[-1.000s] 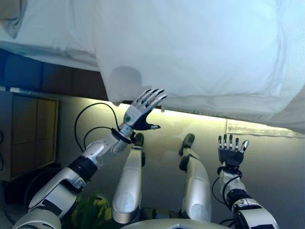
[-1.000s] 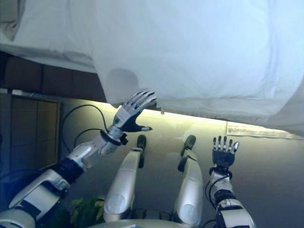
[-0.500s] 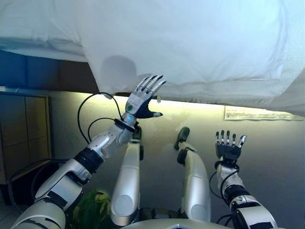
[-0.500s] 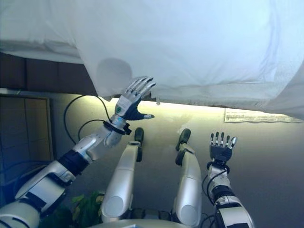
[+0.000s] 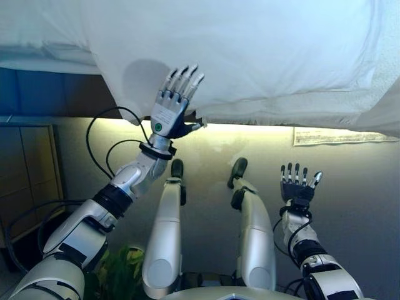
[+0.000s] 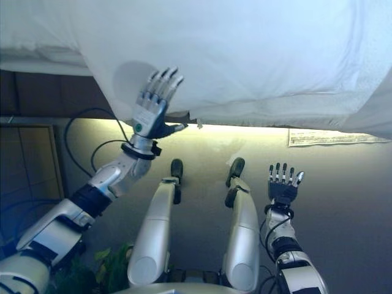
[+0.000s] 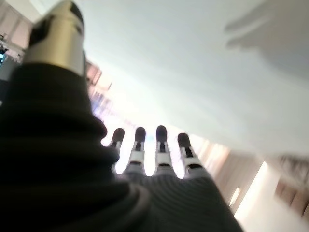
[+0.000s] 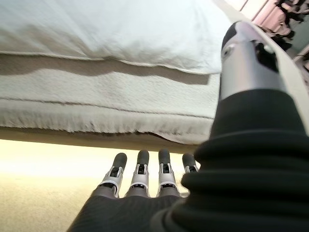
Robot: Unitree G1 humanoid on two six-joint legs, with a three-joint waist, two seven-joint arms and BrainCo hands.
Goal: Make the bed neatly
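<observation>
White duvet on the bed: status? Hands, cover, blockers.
Left robot hand open, raised at the hanging edge of the white duvet, no grip. Right robot hand open, low, clear of the bed. Duvet overhangs the side. Nothing in the way.

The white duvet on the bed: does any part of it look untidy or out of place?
Yes. One corner of the white duvet hangs down over the bed's edge, lower than the rest, just beside the raised left hand. The hanging edge is uneven, not straight along the bed's side.
</observation>
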